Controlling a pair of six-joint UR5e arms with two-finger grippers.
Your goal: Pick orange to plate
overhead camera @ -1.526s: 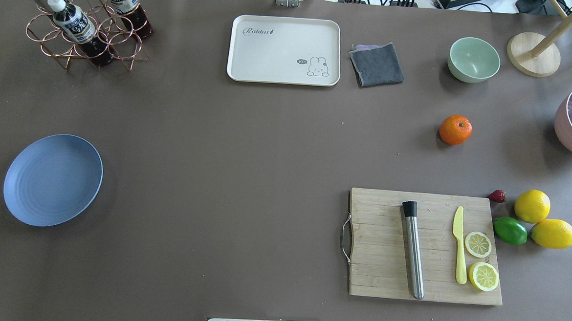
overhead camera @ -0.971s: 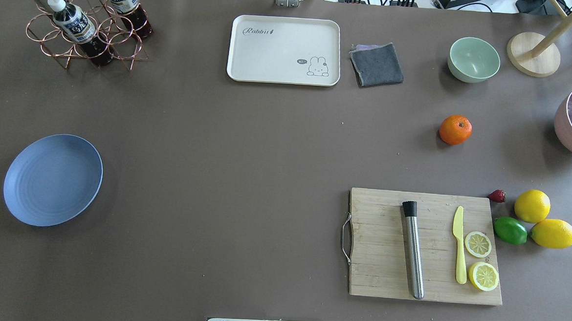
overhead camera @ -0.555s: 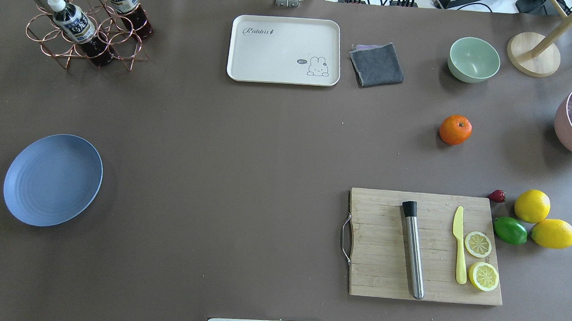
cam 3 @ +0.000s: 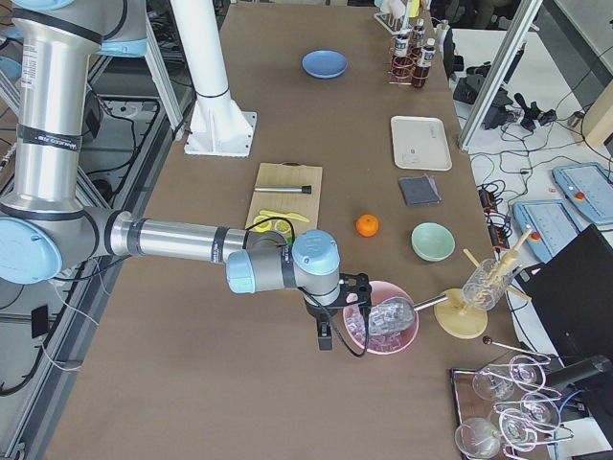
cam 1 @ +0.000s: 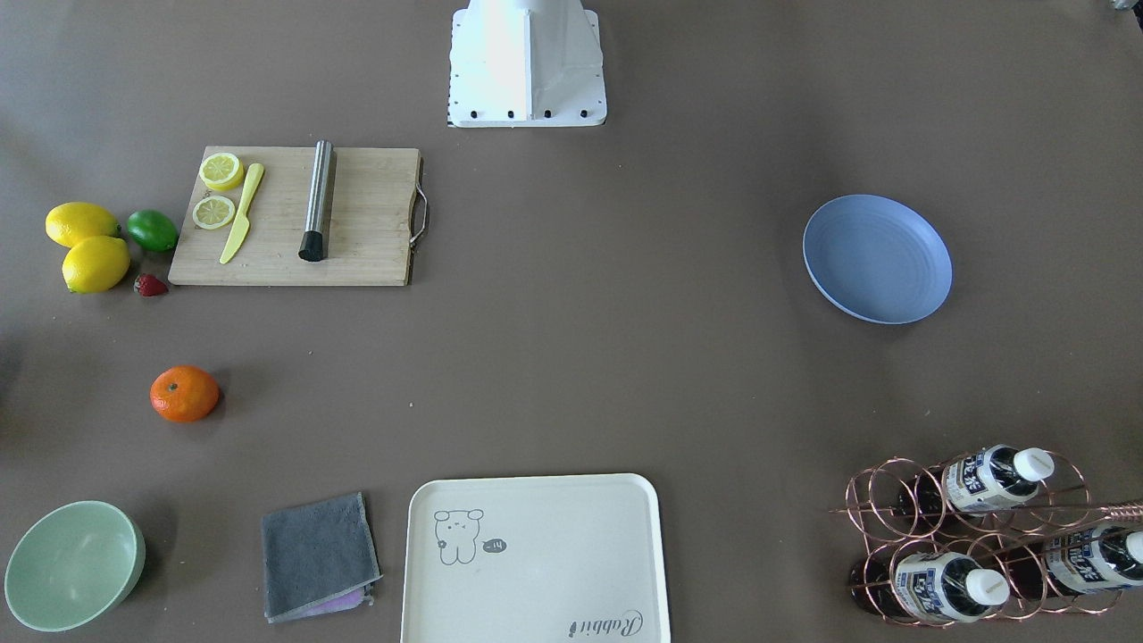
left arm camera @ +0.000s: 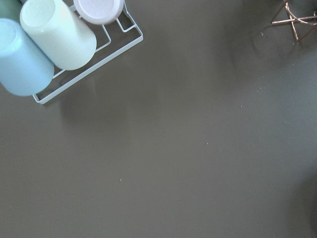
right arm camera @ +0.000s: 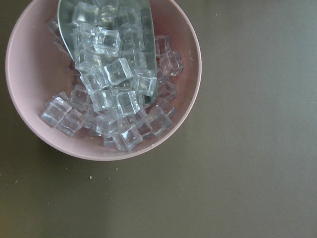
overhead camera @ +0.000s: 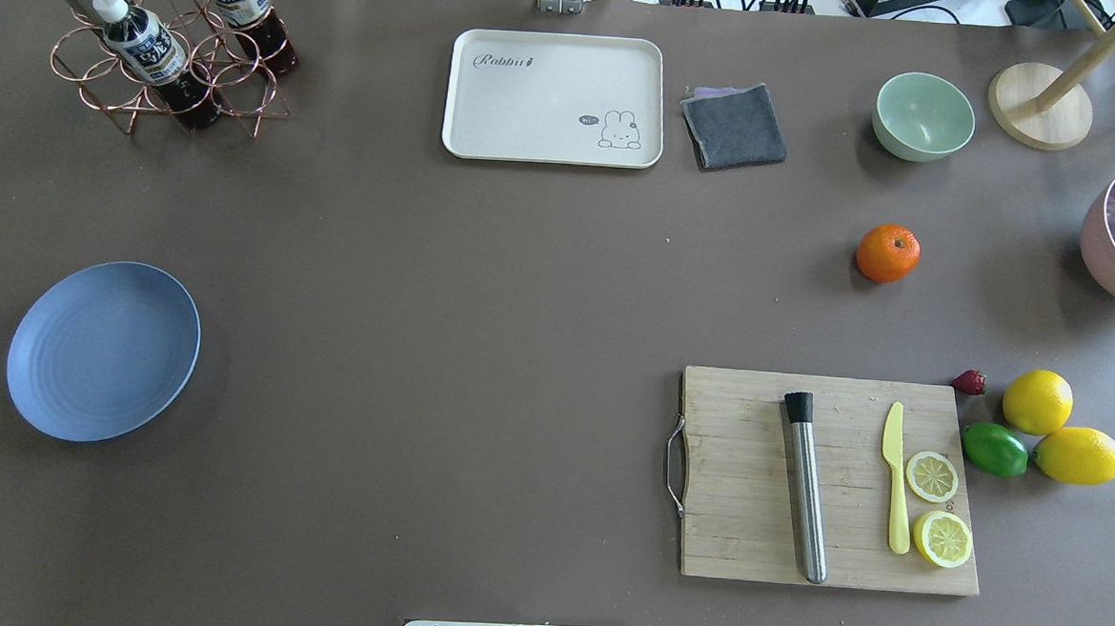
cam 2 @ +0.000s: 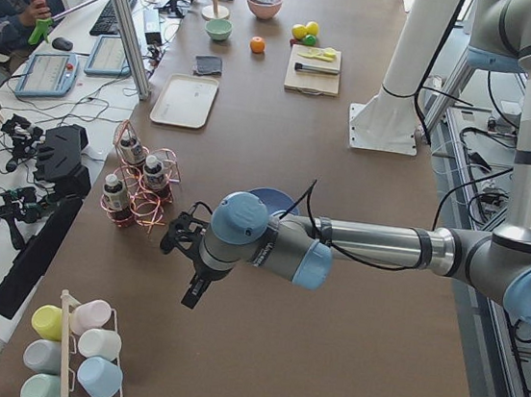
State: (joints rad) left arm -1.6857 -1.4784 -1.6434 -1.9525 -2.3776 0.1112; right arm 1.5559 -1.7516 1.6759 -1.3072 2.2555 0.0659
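The orange (overhead camera: 888, 253) lies alone on the brown table on the right side, also seen in the front view (cam 1: 184, 393). The blue plate (overhead camera: 103, 351) sits bare at the far left. Neither arm reaches into the overhead or front views. My left gripper (cam 2: 194, 291) hangs over the table's left end, past the plate (cam 2: 283, 197) and beside the bottle rack. My right gripper (cam 3: 324, 337) hangs at the right end next to a pink bowl, well away from the orange (cam 3: 367, 225). Both grippers are open.
A cutting board (overhead camera: 830, 480) with a muddler, knife and lemon slices lies near the orange, beside two lemons, a lime (overhead camera: 994, 449) and a strawberry. At the back stand a green bowl (overhead camera: 924, 116), grey cloth (overhead camera: 734, 125), cream tray (overhead camera: 554, 98) and bottle rack (overhead camera: 165, 54). Pink ice bowl (right arm camera: 29, 126).
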